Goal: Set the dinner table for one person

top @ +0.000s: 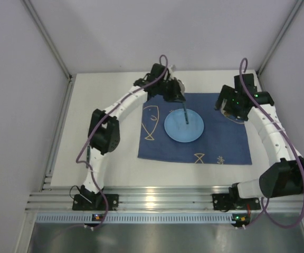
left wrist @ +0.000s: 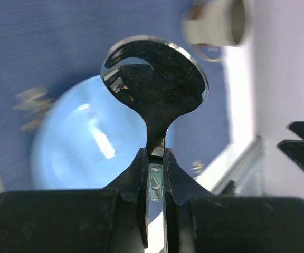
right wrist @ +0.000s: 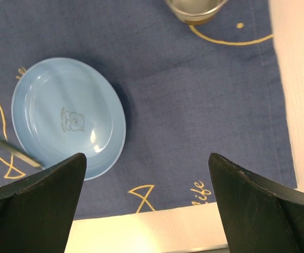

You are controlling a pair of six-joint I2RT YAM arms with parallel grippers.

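dinner table [top: 121,169]: white top under everything. Stiff, heavy and fixed, so you don't grip it, you only set things on it.
fish-print cloth [top: 226,142]: mid-table; soft, so it may drag.
plate [top: 181,133]: centre of the cloth.
right gripper [right wrist: 146,158]: fingers spread and empty, at the cloth's far right, near the cup [right wrist: 196,8].
left gripper [left wrist: 156,158]: pinching the spoon [left wrist: 154,84] by its handle, above the plate. The metal looks slick, so watch for slip.

Pale blue plate [top: 184,126], navy cloth [top: 221,143] with gold fish.
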